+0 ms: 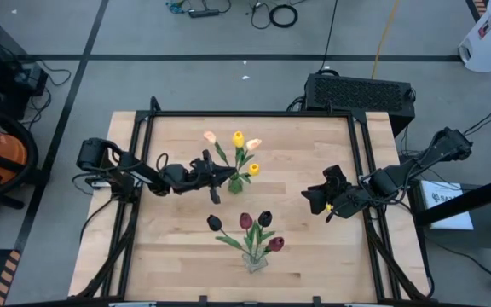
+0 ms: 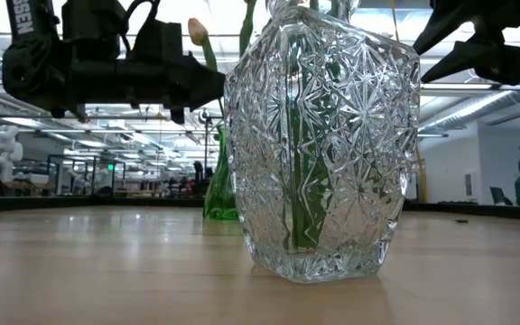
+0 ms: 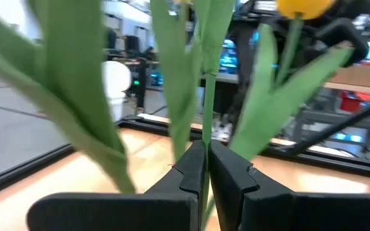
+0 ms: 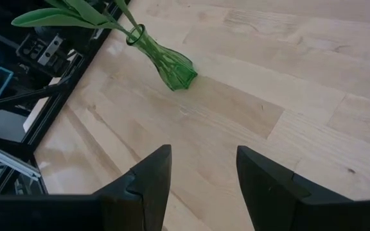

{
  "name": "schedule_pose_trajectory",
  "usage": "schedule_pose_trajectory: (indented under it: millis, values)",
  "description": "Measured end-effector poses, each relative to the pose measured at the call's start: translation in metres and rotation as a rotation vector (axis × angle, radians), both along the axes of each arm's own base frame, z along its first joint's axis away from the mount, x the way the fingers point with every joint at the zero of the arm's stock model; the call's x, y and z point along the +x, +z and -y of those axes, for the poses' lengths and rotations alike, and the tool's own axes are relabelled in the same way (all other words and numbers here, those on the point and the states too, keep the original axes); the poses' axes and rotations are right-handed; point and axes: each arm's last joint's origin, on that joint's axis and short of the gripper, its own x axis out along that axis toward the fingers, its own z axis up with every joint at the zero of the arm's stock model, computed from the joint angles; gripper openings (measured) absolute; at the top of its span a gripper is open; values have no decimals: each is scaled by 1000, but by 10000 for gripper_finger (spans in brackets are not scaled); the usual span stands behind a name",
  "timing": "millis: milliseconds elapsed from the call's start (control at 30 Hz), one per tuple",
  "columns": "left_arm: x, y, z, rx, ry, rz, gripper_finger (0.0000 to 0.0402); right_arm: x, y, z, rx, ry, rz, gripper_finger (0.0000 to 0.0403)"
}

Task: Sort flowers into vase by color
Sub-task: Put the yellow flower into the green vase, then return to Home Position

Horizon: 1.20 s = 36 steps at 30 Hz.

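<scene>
left tool (image 3: 205,173): clamped on a thin green stem (image 3: 207,109) among the leaves of the light bunch, just beside the green vase (image 1: 236,183) at mid tabletop (image 1: 169,256). yellow and peach flowers (image 1: 238,139): standing in the green vase. dark maroon flowers (image 1: 245,222): standing in the clear cut-glass vase (image 2: 321,144) near the front edge. right tool (image 4: 201,170): fingers spread, holding nothing, raised above bare wood at the right side.
</scene>
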Motion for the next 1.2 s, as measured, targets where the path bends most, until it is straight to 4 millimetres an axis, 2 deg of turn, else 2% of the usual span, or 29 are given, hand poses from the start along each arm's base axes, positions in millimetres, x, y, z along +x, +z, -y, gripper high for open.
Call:
schedule_pose_trajectory:
  millis: [233,567,900,1200]
  values:
    - [0,0,2,22,-53,-2,38,0,0,0,7,-6,1,169]
    - [0,0,1,21,-47,-2,135,0,0,0,7,-6,1,169]
    - [-1,5,7,25,-92,20,141,0,0,0,-7,3,-6,169]
    - [-9,28,8,27,-98,60,141,0,0,0,-27,20,-15,169]
